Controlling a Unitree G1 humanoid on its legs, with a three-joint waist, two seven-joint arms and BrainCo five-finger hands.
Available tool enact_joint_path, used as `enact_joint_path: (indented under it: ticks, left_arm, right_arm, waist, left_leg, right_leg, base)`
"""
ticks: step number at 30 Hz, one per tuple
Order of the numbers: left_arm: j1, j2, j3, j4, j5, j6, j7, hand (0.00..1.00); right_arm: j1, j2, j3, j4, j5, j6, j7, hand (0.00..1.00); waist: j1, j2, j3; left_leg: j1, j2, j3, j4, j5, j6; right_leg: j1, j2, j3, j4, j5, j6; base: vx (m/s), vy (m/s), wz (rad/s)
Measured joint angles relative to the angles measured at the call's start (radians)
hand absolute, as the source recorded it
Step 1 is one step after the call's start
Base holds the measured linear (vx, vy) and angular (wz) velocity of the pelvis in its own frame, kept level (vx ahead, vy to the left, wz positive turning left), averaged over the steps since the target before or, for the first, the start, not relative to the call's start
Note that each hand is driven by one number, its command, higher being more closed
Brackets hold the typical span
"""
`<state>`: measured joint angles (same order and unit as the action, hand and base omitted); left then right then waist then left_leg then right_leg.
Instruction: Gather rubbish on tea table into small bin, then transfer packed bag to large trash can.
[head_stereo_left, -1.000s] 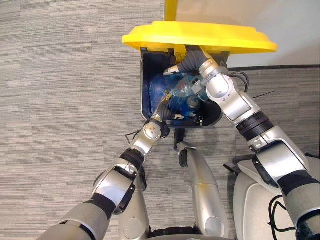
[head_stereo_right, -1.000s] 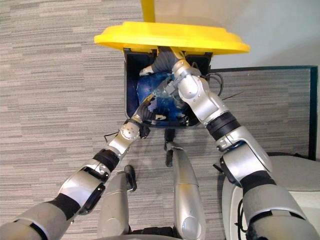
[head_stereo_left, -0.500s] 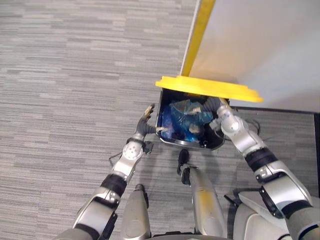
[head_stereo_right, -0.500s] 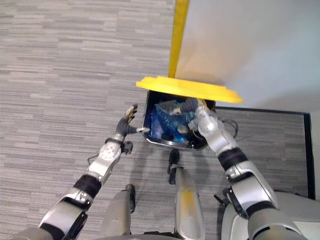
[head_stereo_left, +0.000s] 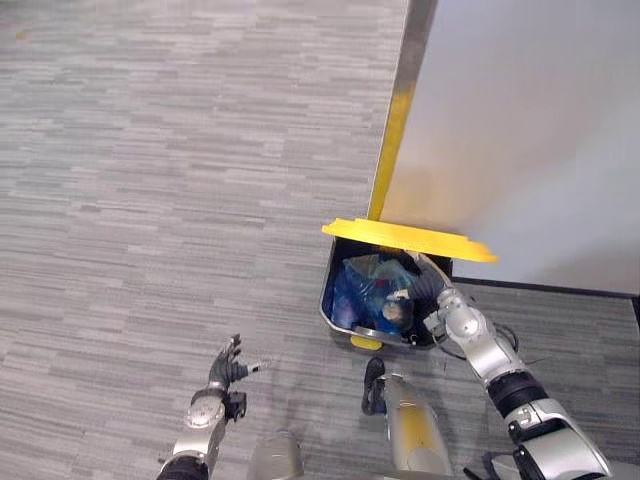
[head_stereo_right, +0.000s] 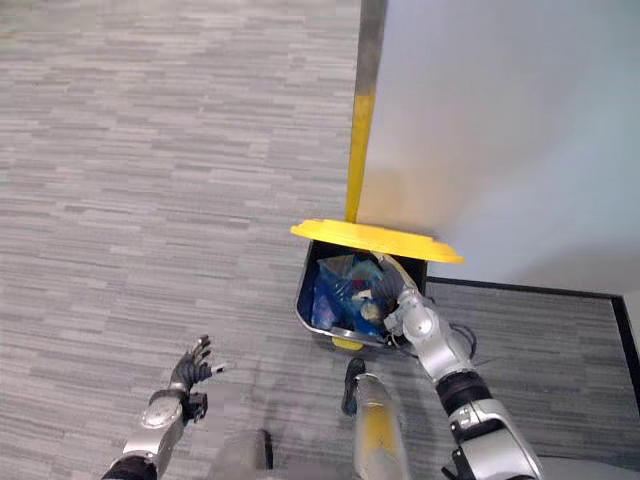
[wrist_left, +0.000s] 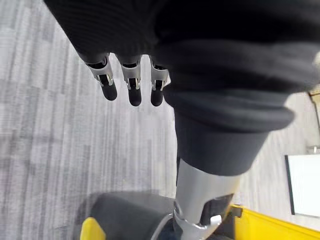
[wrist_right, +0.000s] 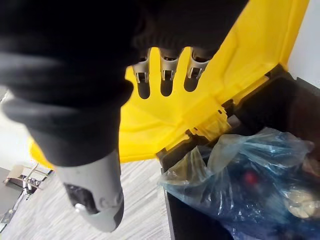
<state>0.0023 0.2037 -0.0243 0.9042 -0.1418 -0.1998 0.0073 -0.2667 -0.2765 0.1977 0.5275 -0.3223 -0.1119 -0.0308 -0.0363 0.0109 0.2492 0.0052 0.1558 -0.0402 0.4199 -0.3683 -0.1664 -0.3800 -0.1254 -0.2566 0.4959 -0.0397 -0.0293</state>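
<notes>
The large trash can (head_stereo_left: 340, 315) is dark, and its yellow lid (head_stereo_left: 405, 238) is tipped up at the back. Inside it lies the packed blue bag (head_stereo_left: 362, 288), crumpled, with rubbish showing through it. My right hand (head_stereo_left: 408, 296) is at the can's mouth, just above the bag, with nothing in it. In the right wrist view its fingers (wrist_right: 165, 75) are straight and point at the lid's underside (wrist_right: 240, 65), with the bag (wrist_right: 245, 175) below. My left hand (head_stereo_left: 226, 368) hangs open over the carpet, well left of the can, fingers (wrist_left: 131, 86) straight.
A pale wall (head_stereo_left: 520, 130) with a yellow-striped corner post (head_stereo_left: 395, 130) rises right behind the can. Grey striped carpet (head_stereo_left: 150, 200) spreads out to the left and front. A dark strip (head_stereo_right: 520, 292) runs along the floor at the right.
The camera has pulled back, so the can looks smaller. My left hand has come away from the can's left side to hang over the carpet. The bag lies loose in the can.
</notes>
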Motion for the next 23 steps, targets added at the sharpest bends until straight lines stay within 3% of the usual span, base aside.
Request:
enact_joint_path:
  ticks: [3,5,7,9,10,11,12,14,17,20,23]
  left_arm:
    - [0.035,-0.001,0.036,0.012,0.008,-0.001,-0.007,0.0]
    - [0.051,-0.008,0.037,0.013,0.008,0.0,-0.008,0.0]
    - [0.073,-0.015,0.041,0.034,0.007,0.006,-0.007,0.0]
    - [0.09,-0.017,0.04,0.04,0.007,0.021,-0.007,0.0]
    - [0.09,-0.017,0.04,0.04,0.007,0.021,-0.007,0.0]
    - [0.101,-0.014,0.06,0.038,0.009,0.026,-0.007,0.0]
    - [0.098,-0.011,0.074,0.037,0.009,0.031,-0.007,0.0]
    - [0.092,-0.048,0.098,0.039,0.009,0.041,-0.009,0.0]
    - [0.058,-0.08,0.106,0.04,0.028,0.038,-0.008,0.0]
    - [0.023,-0.068,0.106,0.043,0.037,0.037,-0.008,0.0]
    - [0.026,-0.064,0.106,0.052,0.044,0.037,-0.007,0.0]
  right_arm:
    - [0.088,0.056,-0.002,0.012,0.043,-0.001,0.014,0.0]
    - [0.141,0.069,-0.014,0.03,0.08,0.0,0.015,0.0]
    - [0.238,0.092,-0.066,0.086,0.118,0.001,0.02,0.0]
    - [0.317,0.117,-0.128,0.124,0.137,0.004,0.02,0.0]
    - [0.322,0.118,-0.131,0.126,0.138,0.004,0.02,0.0]
    - [0.398,0.143,-0.164,0.137,0.156,0.003,0.026,0.0]
    - [0.404,0.147,-0.169,0.154,0.156,0.003,0.029,0.0]
    - [0.404,0.153,-0.192,0.202,0.156,0.007,0.031,0.0]
    - [0.399,0.14,-0.206,0.279,0.156,0.007,0.031,0.0]
    - [0.365,0.138,-0.213,0.319,0.156,0.007,0.031,0.0]
    - [0.385,0.123,-0.239,0.343,0.156,0.007,0.025,0.0]
  waist:
    - [0.008,-0.04,-0.012]
    - [0.008,-0.045,-0.01]
    - [-0.008,-0.045,-0.005]
    - [-0.011,-0.059,-0.016]
    - [-0.011,-0.061,-0.017]
    - [-0.008,-0.092,-0.037]
    - [-0.003,-0.109,-0.047]
    - [-0.005,-0.078,-0.048]
    - [-0.005,-0.064,-0.077]
    - [-0.006,-0.057,-0.078]
    - [-0.006,-0.024,-0.104]
  left_leg:
    - [0.006,-0.025,0.028,0.052,-0.015,0.026]
    - [-0.018,-0.02,0.052,0.065,0.001,0.062]
    - [-0.027,-0.022,0.097,0.054,0.027,0.083]
    - [-0.029,-0.02,0.097,0.029,0.05,0.077]
    - [-0.031,-0.02,0.097,0.027,0.052,0.077]
    - [-0.069,-0.018,0.112,0.017,0.069,0.069]
    - [-0.08,-0.015,0.12,0.018,0.072,0.061]
    - [-0.083,0.004,0.144,-0.058,0.121,0.046]
    - [-0.04,0.002,0.209,-0.247,0.248,0.036]
    - [-0.047,0.003,0.239,-0.285,0.285,0.032]
    - [-0.031,0.012,0.23,-0.324,0.307,0.032]
  right_leg:
    - [0.01,0.001,0.036,-0.039,0.047,0.026]
    - [0.028,0.01,0.051,-0.124,0.09,0.109]
    - [-0.055,-0.037,0.083,0.262,-0.052,0.074]
    - [-0.034,-0.045,0.105,0.475,-0.109,0.075]
    - [-0.03,-0.045,0.107,0.486,-0.112,0.076]
    - [0.041,-0.05,0.162,0.513,-0.114,0.093]
    - [0.045,-0.039,0.161,0.478,-0.138,0.116]
    - [0.056,0.006,0.153,0.372,-0.144,0.118]
    - [0.113,0.042,0.154,0.106,-0.194,0.069]
    - [0.146,0.061,0.163,-0.046,-0.196,0.045]
    - [0.194,0.079,0.147,-0.141,-0.149,0.042]
  base:
    - [-0.13,0.074,-0.35]
    - [-0.25,0.122,-0.53]
    - [-0.32,0.106,-0.35]
    - [-0.22,0.044,-0.07]
    - [-0.16,-0.08,-0.21]
    - [-0.11,-0.161,-0.36]
    - [-0.09,-0.176,-0.51]
    - [-0.1,-0.112,-0.51]
    - [-0.03,-0.108,-0.54]
    - [-0.11,-0.063,-0.38]
    - [-0.09,0.027,0.09]
